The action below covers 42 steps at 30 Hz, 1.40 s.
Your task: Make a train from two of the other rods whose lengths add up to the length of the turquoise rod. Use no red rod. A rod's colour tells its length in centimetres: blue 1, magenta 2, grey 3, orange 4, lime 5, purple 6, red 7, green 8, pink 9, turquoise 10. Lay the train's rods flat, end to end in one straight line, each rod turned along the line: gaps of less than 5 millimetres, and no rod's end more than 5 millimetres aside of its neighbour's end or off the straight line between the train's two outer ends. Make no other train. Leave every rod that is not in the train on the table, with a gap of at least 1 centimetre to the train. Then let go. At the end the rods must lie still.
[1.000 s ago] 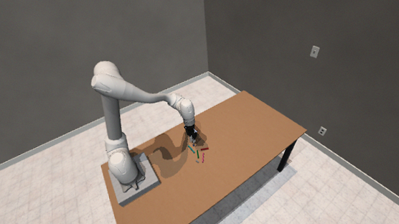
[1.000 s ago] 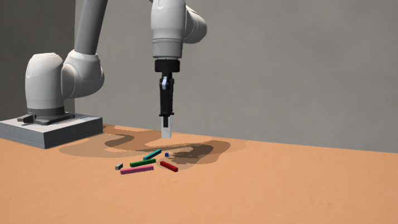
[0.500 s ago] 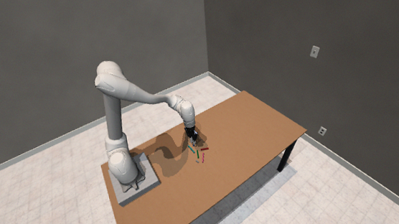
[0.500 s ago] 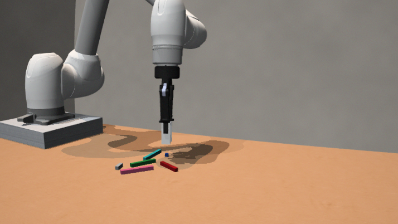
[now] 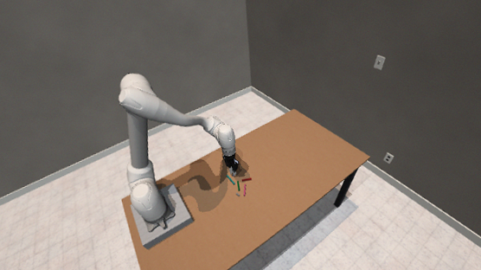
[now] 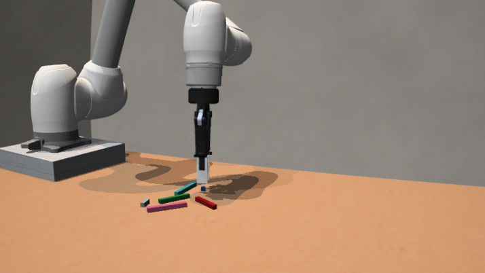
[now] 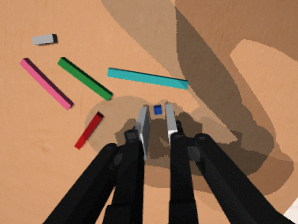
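Observation:
My gripper (image 5: pixel 234 171) (image 6: pixel 202 178) (image 7: pixel 157 115) points straight down, its fingers narrowed to a small gap with nothing between them. It hangs a little above the small blue rod (image 6: pixel 203 188) (image 7: pixel 157 110), which lies on the table just past the fingertips in the wrist view. The turquoise rod (image 5: pixel 230 180) (image 6: pixel 185 188) (image 7: pixel 148 79) lies flat close beside the blue one. The green rod (image 5: pixel 238 185) (image 6: pixel 174 198) (image 7: pixel 84 78), pink rod (image 5: pixel 244 189) (image 6: pixel 166 206) (image 7: pixel 45 83), red rod (image 5: pixel 246 180) (image 6: pixel 206 202) (image 7: pixel 88 129) and short grey rod (image 5: pixel 237 194) (image 6: pixel 145 202) (image 7: pixel 45 40) lie apart from each other nearby.
All rods lie on the brown table (image 5: pixel 283 162) (image 6: pixel 306 231). The arm's grey base block (image 5: pixel 164 226) (image 6: pixel 61 159) stands at one end of the table, beyond the rods.

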Available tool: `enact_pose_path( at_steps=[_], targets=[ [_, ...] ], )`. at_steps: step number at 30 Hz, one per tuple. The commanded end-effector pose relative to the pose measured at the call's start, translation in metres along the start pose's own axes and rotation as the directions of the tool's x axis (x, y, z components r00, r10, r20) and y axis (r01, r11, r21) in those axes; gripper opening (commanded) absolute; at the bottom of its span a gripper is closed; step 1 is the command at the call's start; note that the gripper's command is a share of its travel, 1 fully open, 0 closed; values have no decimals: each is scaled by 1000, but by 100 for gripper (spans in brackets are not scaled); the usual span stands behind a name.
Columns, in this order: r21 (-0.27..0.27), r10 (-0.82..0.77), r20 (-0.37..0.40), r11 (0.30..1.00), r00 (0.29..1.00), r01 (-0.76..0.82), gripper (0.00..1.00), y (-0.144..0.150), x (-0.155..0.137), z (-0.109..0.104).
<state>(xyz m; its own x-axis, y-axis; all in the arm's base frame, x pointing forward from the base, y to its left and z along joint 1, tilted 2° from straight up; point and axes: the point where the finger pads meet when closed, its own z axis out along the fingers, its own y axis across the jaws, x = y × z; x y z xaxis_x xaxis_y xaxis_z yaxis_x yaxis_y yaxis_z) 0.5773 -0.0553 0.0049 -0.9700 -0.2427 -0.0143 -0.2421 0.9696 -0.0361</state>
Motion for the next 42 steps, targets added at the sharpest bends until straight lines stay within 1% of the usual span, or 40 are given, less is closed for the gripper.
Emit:
enact_pose_path(
  at_steps=[1,11,42],
  targets=[
    [0,0,0,1000,1000,0,15,0,0,2],
    [0,0,0,1000,1000,0,15,0,0,7],
    [0,0,0,1000,1000,0,15,0,0,7]
  ],
)
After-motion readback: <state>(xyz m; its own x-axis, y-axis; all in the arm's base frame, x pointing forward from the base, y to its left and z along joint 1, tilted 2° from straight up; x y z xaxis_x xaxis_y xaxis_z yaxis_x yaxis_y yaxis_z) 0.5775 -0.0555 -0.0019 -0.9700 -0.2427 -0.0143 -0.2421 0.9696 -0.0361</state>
